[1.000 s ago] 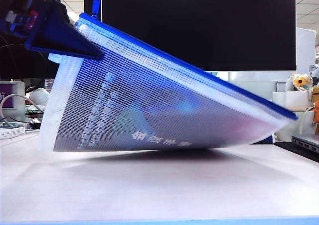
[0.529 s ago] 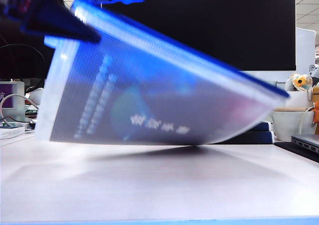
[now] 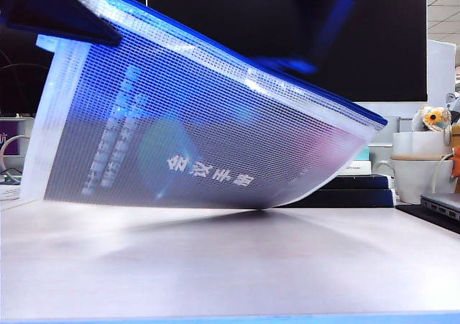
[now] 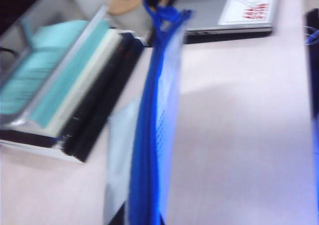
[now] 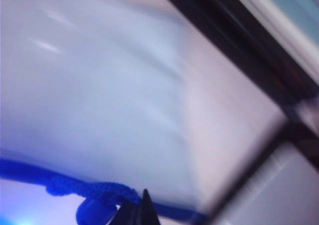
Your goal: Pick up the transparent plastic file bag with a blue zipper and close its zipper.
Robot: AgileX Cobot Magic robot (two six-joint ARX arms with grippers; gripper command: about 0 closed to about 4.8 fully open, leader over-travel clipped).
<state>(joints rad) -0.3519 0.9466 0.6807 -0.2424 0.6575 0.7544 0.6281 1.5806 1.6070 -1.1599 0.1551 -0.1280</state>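
We see the transparent plastic file bag (image 3: pixel 194 123) held up off the surface (image 3: pixel 230 266), tilted, its high corner at the upper left of the exterior frame and its lower edge touching the surface near the frame's middle. The blue zipper (image 3: pixel 237 58) runs along its upper edge, sloping down to the right. The left pincer (image 3: pixel 61 15), a dark wedge at the upper left, is clamped shut on that high corner of the bag. In the left wrist view we note the zipper band (image 4: pixel 147 135) running away from the camera, with stacked books (image 4: pixel 65 85) beside it on the surface and a laptop (image 4: pixel 229 10) farther off. The right pincer (image 3: pixel 316 22) shows only as a dark blue blur above the zipper's middle in the exterior view; in its own view its tips (image 5: pixel 135 212) are pinched together on the blue cord pull (image 5: pixel 94 192). Mugs (image 3: pixel 424 173) stand at the right edge.
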